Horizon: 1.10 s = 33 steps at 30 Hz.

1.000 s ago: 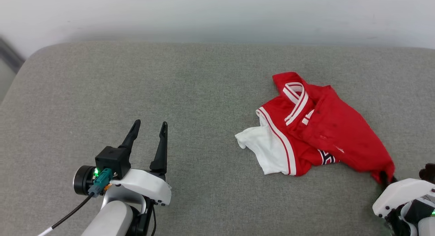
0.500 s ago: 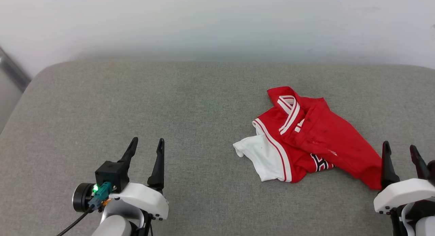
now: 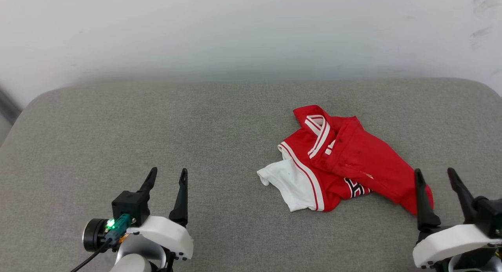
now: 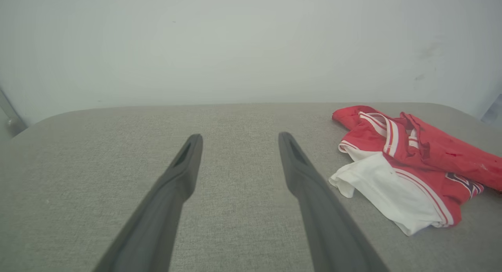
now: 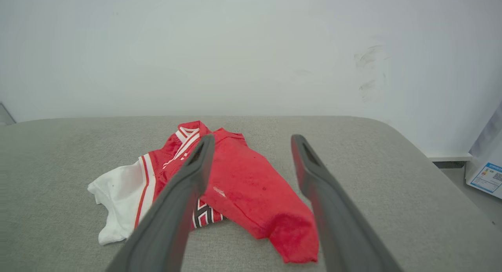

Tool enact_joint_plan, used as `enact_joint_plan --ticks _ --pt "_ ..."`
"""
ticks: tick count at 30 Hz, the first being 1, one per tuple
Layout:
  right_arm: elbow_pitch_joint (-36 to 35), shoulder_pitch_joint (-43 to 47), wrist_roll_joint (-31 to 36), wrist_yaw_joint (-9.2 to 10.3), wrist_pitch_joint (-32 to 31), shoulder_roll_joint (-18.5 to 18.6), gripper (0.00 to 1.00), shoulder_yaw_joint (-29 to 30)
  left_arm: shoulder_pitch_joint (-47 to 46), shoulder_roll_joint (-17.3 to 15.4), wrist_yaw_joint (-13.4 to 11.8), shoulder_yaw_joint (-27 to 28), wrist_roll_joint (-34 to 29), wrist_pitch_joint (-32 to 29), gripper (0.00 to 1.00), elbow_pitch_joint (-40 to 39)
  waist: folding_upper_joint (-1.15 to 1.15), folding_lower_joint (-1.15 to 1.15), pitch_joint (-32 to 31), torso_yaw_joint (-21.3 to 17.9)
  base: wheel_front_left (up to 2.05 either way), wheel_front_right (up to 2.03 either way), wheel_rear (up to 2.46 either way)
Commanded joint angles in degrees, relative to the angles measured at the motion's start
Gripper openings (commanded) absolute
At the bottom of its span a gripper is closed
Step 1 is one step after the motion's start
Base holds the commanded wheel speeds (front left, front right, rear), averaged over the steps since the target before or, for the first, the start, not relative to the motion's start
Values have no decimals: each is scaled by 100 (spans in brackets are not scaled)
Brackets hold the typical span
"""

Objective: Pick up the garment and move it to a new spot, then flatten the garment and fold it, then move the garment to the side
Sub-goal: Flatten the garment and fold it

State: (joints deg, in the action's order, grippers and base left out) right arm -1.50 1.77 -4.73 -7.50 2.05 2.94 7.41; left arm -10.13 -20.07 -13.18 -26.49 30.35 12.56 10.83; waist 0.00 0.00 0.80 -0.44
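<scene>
Lying crumpled on the grey cushion (image 3: 196, 127), the red jersey (image 3: 341, 162) reaches just before the right gripper (image 3: 434, 171), whose jaws stand apart, empty; the left gripper (image 3: 168, 170), jaws also apart, points forward well away.

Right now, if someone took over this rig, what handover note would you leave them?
Left end effector: open, empty, over bare grey cushion, well apart from the garment.
Right end effector: open, empty, by the garment's near red corner.
Garment: crumpled right of centre, one white sleeve sticking out.
Done: no flattening or folding visible.
To do: flatten, fold, move aside.
</scene>
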Motion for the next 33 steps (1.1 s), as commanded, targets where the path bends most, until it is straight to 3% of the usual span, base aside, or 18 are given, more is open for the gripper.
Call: enact_joint_plan --ticks 1,9,17,23,27,33 --pt "-152 99 11 2 -79 -9 100 -111 -88 -2 18 -60 -48 -51 100 11 0 0 16 -47 0 0 0" --pt "-644 -32 5 2 -346 -7 100 -521 -969 199 458 -600 -190 -693 100 262 0 0 257 -254 0 0 0" --pt "-712 -215 -116 2 -302 -8 100 -805 -2247 508 1283 -1219 -182 -1822 100 1063 0 0 603 -541 0 0 0" --pt "-529 -341 -268 2 -151 -9 100 -998 -2995 682 1928 -1709 37 -2876 100 2291 0 0 914 -860 0 0 0" --pt "-425 -391 -335 2 -51 -9 100 -1044 -3187 683 2033 -2015 165 -3347 100 2848 0 0 1033 -940 0 0 0" --pt "-285 -440 -396 2 38 -9 100 -1107 -3077 811 2075 -2732 843 -4286 100 3220 0 0 1105 -1010 0 0 0"
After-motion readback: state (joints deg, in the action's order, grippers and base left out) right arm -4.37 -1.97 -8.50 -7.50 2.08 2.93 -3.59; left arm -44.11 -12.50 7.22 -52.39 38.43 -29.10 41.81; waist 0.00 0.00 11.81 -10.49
